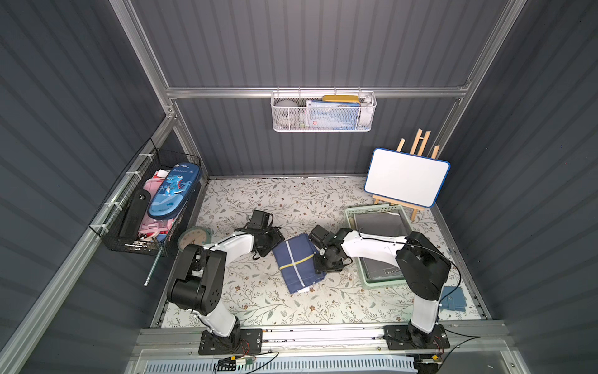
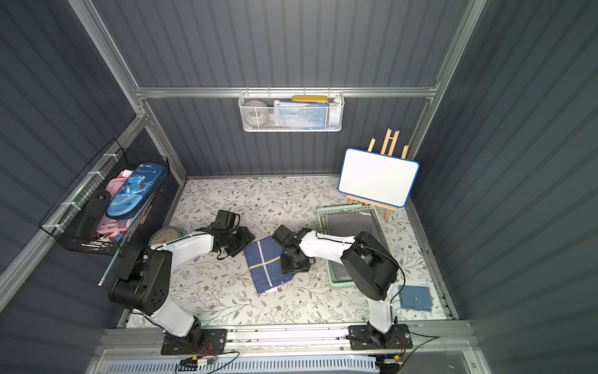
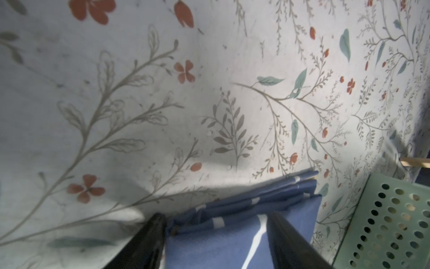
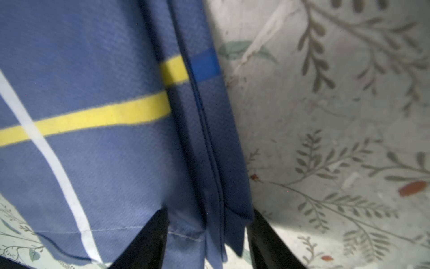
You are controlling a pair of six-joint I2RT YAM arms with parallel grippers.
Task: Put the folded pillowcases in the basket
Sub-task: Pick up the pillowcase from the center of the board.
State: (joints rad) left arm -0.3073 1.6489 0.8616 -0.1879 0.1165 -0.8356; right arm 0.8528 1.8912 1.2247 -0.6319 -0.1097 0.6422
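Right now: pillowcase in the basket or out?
Out. The folded pillowcase lies flat on the floral tabletop, beside the basket, not inside it.

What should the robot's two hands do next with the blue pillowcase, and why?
Probably squeeze both grippers shut. The left gripper and the right gripper each have open jaws straddling an edge of the folded pillowcase, which lies flat on the table beside the basket. Pinching it first should let them lift it over.
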